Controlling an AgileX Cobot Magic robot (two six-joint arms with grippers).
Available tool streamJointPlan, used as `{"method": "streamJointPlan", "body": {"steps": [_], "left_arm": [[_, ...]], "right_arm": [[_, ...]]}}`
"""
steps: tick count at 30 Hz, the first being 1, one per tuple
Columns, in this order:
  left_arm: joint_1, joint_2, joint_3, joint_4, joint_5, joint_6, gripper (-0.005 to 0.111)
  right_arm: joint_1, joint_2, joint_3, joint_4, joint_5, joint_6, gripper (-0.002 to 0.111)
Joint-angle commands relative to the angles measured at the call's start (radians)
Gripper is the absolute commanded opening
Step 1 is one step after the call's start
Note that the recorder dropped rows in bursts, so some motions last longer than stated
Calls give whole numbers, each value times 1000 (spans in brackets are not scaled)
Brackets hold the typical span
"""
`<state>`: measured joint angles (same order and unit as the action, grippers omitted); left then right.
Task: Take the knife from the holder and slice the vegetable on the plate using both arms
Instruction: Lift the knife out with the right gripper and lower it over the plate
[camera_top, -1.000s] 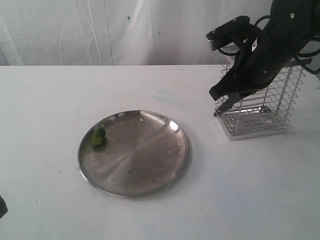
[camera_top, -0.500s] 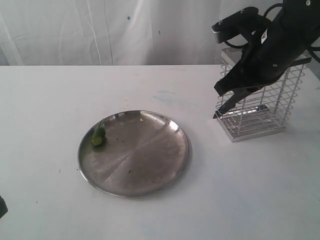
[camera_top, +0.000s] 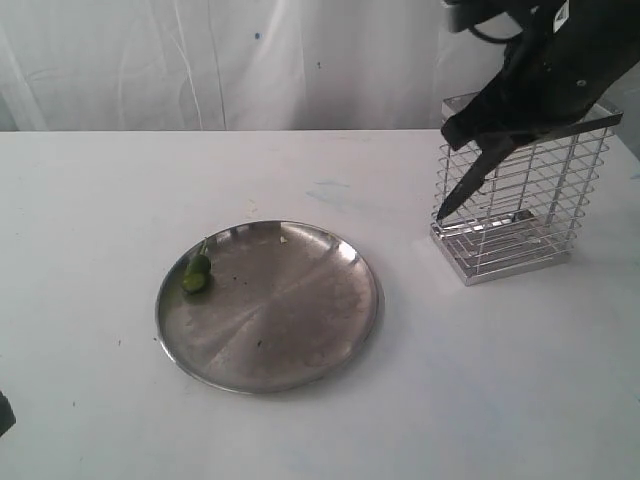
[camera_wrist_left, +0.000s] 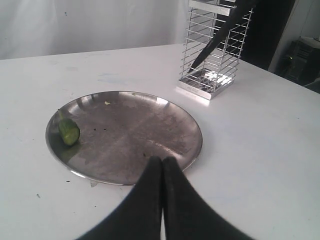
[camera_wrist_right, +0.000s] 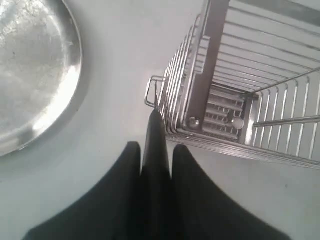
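Exterior view: right tool (camera_top: 476, 134), angled beside holder (camera_top: 545, 190), apparently grips knife (camera_top: 462, 186); left tool (camera_wrist_left: 161, 161) closed.

Light: soft, even, diffuse | Shadows: faint beneath plate (camera_top: 300, 330) | Glare: bright sheen on holder (camera_wrist_left: 210, 77) base | Focus: exterior hazy, washed-out

Exterior view looks down across table (camera_top: 520, 380), wrist views closer, all sharing plate (camera_top: 290, 310) and holder (camera_top: 540, 200).

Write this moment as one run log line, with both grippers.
right gripper: shut on knife | knife: tip down at holder | left gripper: shut, empty | vegetable: on plate
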<state>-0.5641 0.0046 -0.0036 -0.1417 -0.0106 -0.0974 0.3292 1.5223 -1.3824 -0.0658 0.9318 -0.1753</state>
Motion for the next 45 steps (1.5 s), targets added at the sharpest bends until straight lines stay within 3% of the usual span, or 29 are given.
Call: {"method": "streamJointPlan", "body": {"steps": [1,9,13,18,24,27,38,45], "left_arm": [[-6,-5,4,-6,-1,2,0],[-6,-5,4,-6,-1,2,0],[-6,-5,4,-6,-1,2,0],[-6,-5,4,-6,-1,2,0],[-6,-5,4,-6,-1,2,0],[-6,-5,4,-6,-1,2,0],[-6,-5,4,-6,-1,2,0],[-6,-5,4,-6,-1,2,0]], "right_arm": [[1,-64,-23,-1,69,-26,5],[1,-173,-23,37,136,-30,5],[4,-216,-23,232,161,-125,5],[113,-240,-21,347,123,-168,5],[288,-240,86,347,-129,-159,5],[328,-240,165,343,-286,-133,5],[338,-178,539,378,-769,-105,5],[340,-62,637,389,-946,-105,5]]}}
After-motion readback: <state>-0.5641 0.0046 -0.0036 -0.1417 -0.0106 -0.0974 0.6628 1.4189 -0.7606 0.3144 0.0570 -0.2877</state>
